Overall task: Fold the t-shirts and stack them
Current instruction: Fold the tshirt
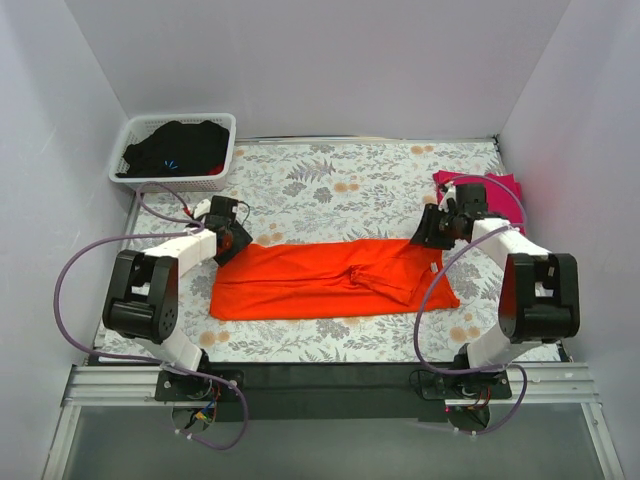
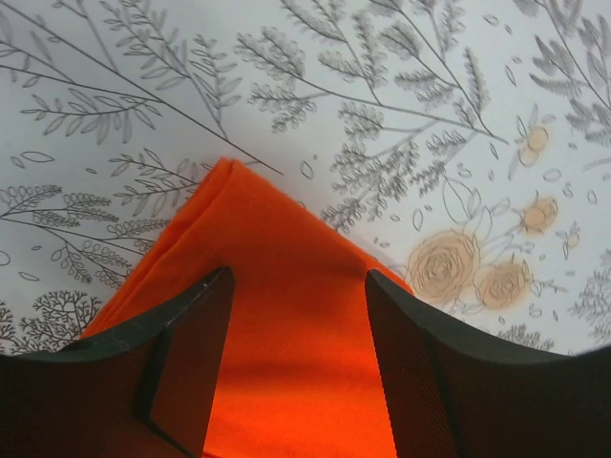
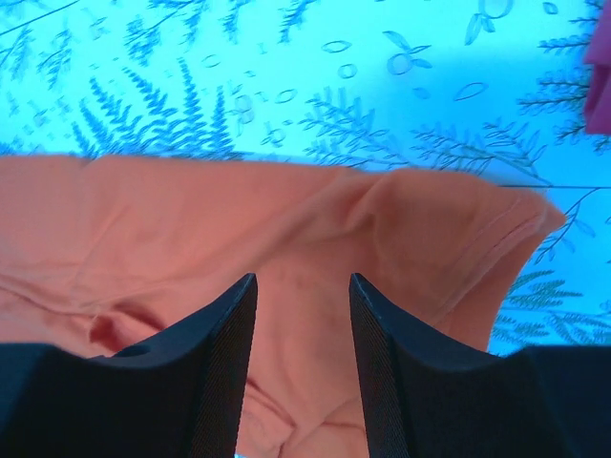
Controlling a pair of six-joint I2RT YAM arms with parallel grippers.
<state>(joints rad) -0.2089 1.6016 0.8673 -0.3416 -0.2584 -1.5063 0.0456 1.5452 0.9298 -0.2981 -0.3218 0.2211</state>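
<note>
The orange t-shirt (image 1: 330, 280) lies folded into a long flat band across the middle of the table. My left gripper (image 1: 236, 240) is open above its far left corner, which shows between the jaws in the left wrist view (image 2: 296, 315). My right gripper (image 1: 430, 232) is open above the far right end of the shirt (image 3: 315, 229); the cloth lies beneath the jaws, not pinched. The magenta-pink t-shirt (image 1: 500, 188) lies folded at the far right, partly hidden behind the right arm; a sliver shows in the right wrist view (image 3: 601, 67).
A white basket (image 1: 150, 180) with dark clothes in it stands at the far left corner. The table has a floral cloth (image 1: 330, 180). White walls close in the left, back and right sides.
</note>
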